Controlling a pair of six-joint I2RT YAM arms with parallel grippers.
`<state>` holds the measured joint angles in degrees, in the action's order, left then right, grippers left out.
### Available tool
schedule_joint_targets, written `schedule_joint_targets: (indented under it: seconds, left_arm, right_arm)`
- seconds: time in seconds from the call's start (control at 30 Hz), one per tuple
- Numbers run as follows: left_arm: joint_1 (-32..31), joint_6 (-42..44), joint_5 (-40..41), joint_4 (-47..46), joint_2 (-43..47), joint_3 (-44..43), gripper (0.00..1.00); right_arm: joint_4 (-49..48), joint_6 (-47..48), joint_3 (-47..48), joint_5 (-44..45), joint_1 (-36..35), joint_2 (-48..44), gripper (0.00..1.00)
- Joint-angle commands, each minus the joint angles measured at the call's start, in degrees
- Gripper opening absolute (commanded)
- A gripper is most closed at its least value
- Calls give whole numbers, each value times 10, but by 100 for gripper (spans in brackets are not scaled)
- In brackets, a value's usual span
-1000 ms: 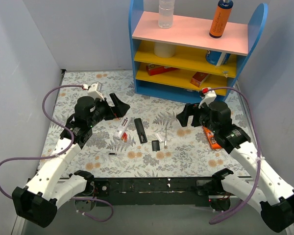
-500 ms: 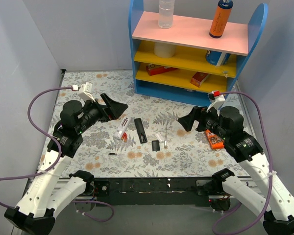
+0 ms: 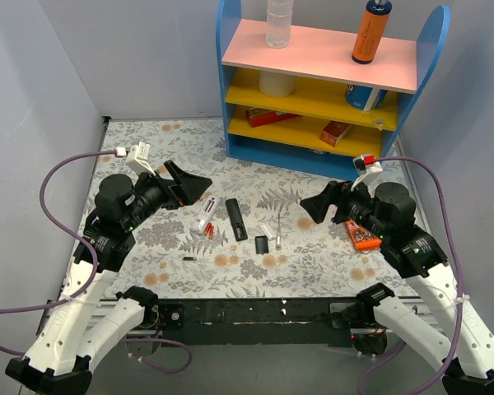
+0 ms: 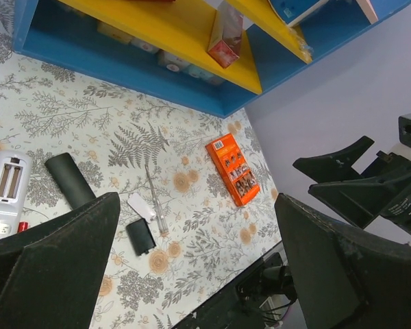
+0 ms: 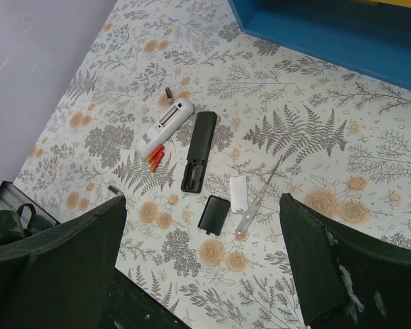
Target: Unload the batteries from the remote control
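The black remote control (image 3: 235, 219) lies mid-table, back side up, with its battery bay open and empty in the right wrist view (image 5: 199, 151). Its black back cover (image 3: 262, 244) lies loose beside it (image 5: 213, 214). Two small red batteries (image 3: 207, 231) lie on the table just left of the remote (image 5: 155, 158). My left gripper (image 3: 191, 183) hovers open and empty to the left of them. My right gripper (image 3: 311, 206) hovers open and empty to the right. The left wrist view shows the remote's end (image 4: 70, 179) and the cover (image 4: 140, 236).
A white remote (image 3: 206, 212), a white cover (image 3: 267, 230) and a clear screwdriver (image 3: 278, 224) lie around the black remote. An orange cell pack (image 3: 358, 234) lies under the right arm. A blue shelf unit (image 3: 313, 152) stands at the back. A small dark piece (image 3: 189, 258) lies near the front.
Both arms have raised their grippers higher above the table. Both grippers stay open. The items on the table have not moved.
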<state>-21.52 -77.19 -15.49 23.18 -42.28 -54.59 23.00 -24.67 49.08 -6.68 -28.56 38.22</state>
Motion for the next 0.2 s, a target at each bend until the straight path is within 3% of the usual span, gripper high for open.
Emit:
schedule_joint_targets:
  seconds: [0.0, 0.17]
  left_arm:
    - [-1, 2, 1, 5, 4, -9, 98]
    - [-2, 4, 0, 2, 6, -14, 98]
  right_arm:
    - [-22, 4, 16, -9, 1, -3, 98]
    - [-33, 4, 12, -11, 0, -5, 98]
